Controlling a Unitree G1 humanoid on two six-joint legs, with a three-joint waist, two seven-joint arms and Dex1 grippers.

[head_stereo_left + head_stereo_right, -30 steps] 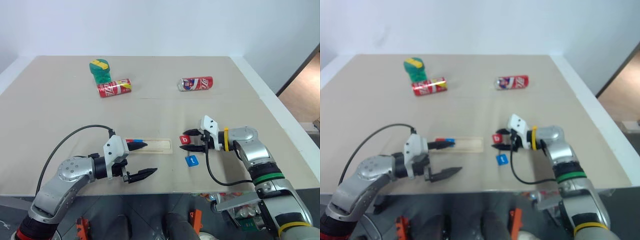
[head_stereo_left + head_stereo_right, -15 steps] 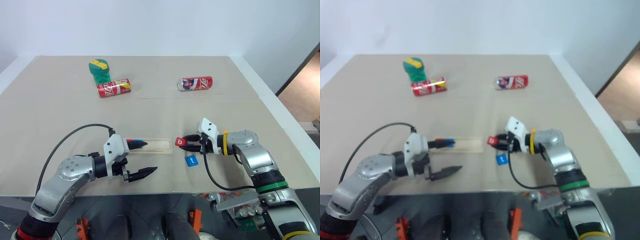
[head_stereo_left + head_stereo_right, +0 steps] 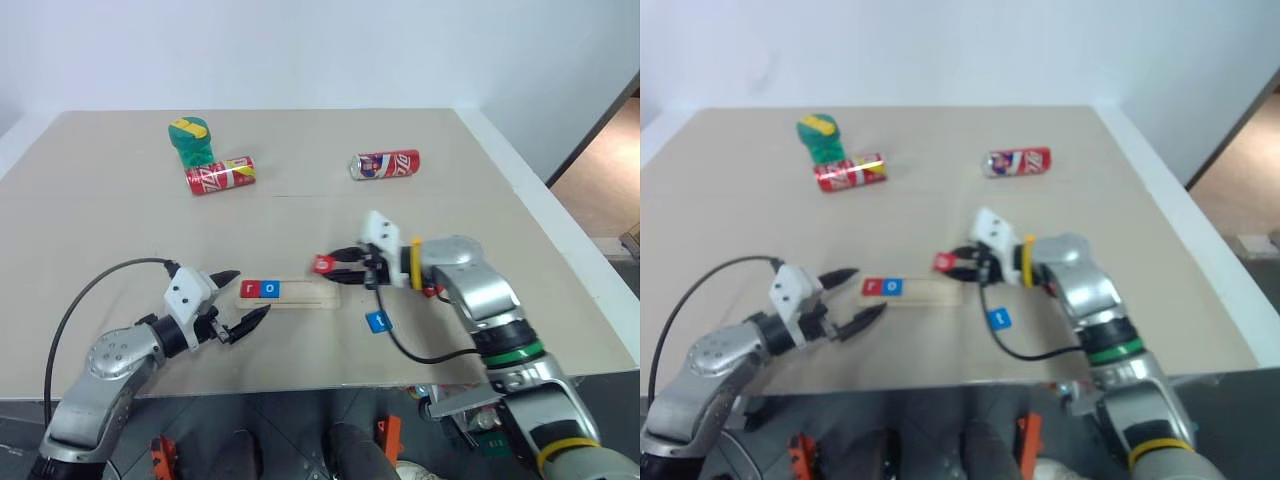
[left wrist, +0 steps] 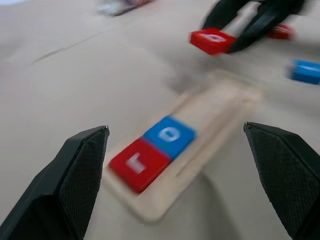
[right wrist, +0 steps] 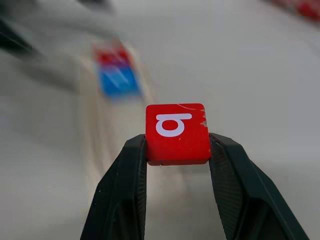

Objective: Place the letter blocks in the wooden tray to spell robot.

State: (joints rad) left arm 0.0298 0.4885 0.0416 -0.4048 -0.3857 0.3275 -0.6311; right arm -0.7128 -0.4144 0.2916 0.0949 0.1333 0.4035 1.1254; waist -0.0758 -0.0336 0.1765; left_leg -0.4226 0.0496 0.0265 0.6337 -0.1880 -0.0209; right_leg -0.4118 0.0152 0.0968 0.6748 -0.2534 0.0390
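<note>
A: Right wrist view: right pincer (image 5: 177,150) clamped on the red b block (image 5: 177,133), letter up, held clear of the tabletop (image 3: 420,220). Tray (image 3: 300,293) lies past it.

B: Head view agrees. b block hangs just above the tray's right end. Red r (image 3: 250,289) and blue o (image 3: 270,290) already sit side by side at the tray's left end, so my guess is the b goes in the slot next to the o.

A: Left pincer (image 3: 240,298)?

B: Fingers wide apart, holding nothing, parked just left of the tray (likely drawn aside to leave the groove free for the right arm).

A: Remaining blocks?

B: Blue t (image 3: 378,320) lies flat on the tabletop, near the tray's right end. Can't find the second o. Two cans (image 3: 220,175) and a green container (image 3: 194,140) sit well apart at the far side, no part of this.
</note>
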